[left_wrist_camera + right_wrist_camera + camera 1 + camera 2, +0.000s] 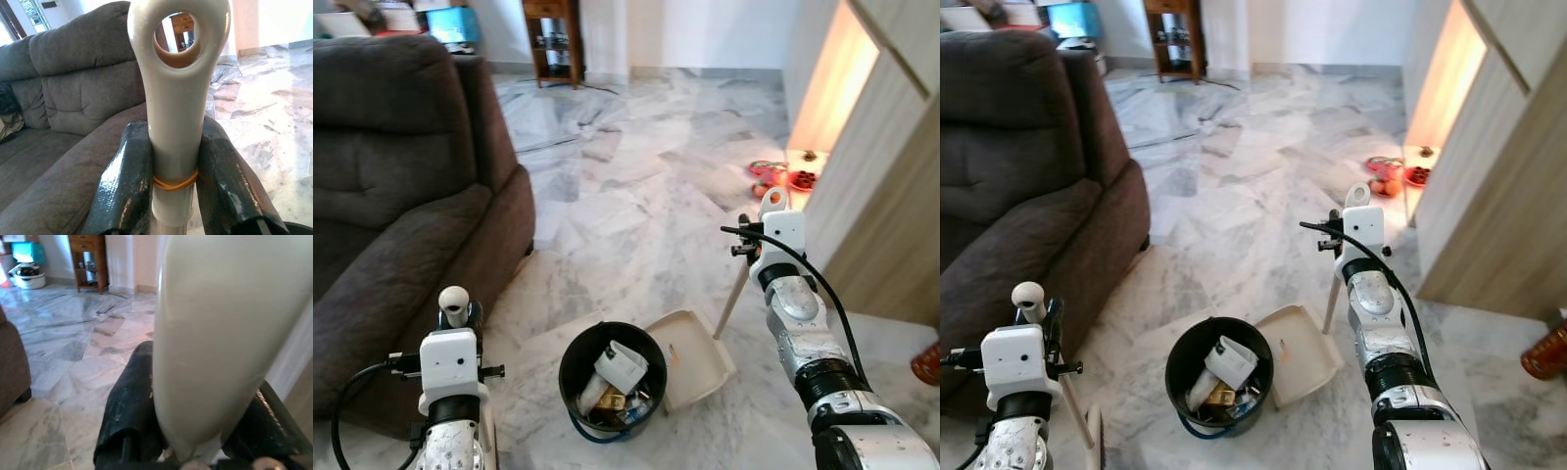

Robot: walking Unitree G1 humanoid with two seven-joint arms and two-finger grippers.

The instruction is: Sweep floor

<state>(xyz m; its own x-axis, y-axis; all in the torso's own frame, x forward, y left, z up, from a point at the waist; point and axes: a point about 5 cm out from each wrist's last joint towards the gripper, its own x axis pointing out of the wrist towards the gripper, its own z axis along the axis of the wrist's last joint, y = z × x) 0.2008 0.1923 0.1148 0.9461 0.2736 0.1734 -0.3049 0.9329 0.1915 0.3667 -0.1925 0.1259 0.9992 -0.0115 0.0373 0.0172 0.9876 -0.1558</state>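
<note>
My left gripper [456, 315] at the lower left is shut on the cream broom handle [178, 98], whose looped end sticks up above the black fingers [128, 181]. Its stick [1078, 412] runs down beside the sofa. My right gripper [771, 217] is shut on the top of the dustpan's long handle [220, 333], which slants down to the cream dustpan [693, 358] lying on the marble floor. The pan touches a black bin [578, 364] holding crumpled paper and wrappers [619, 370]. The broom's head is hidden.
A dark grey sofa [401, 206] stands along my left. A wooden cabinet wall [881, 215] rises on the right, with red items [773, 174] on the floor by its lit gap. A wooden shelf [551, 39] stands far back. Open marble floor [636, 186] lies ahead.
</note>
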